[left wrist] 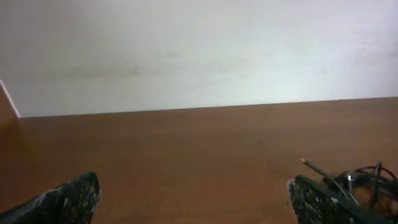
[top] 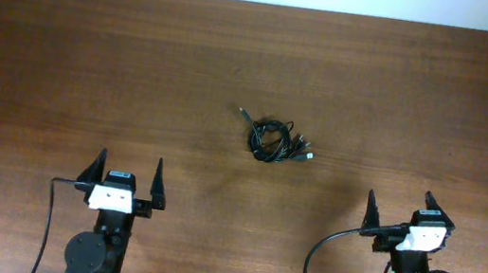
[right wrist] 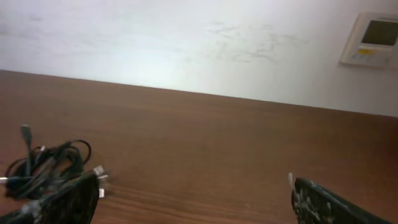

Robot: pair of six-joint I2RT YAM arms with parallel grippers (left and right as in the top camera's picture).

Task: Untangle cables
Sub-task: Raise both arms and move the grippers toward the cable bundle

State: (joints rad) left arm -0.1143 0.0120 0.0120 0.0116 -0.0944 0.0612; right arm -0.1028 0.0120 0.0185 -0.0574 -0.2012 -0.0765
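Observation:
The cables [top: 274,138] lie in one small black tangle at the middle of the wooden table, with silver-tipped plugs sticking out to the right and one end to the upper left. My left gripper [top: 130,170] stands open near the front left, well short of the tangle. My right gripper [top: 400,206] stands open at the front right, also apart from it. In the left wrist view the cables [left wrist: 367,177] show behind my right fingertip [left wrist: 311,196]. In the right wrist view the cables [right wrist: 46,165] sit at the left, beyond my left fingertip [right wrist: 74,202]. Nothing is between either pair of jaws.
The brown wooden table [top: 94,48] ends at a white wall along the back. A wall-mounted control panel [right wrist: 373,38] shows in the right wrist view. Thick black arm cables [top: 317,262] loop beside the right arm's base.

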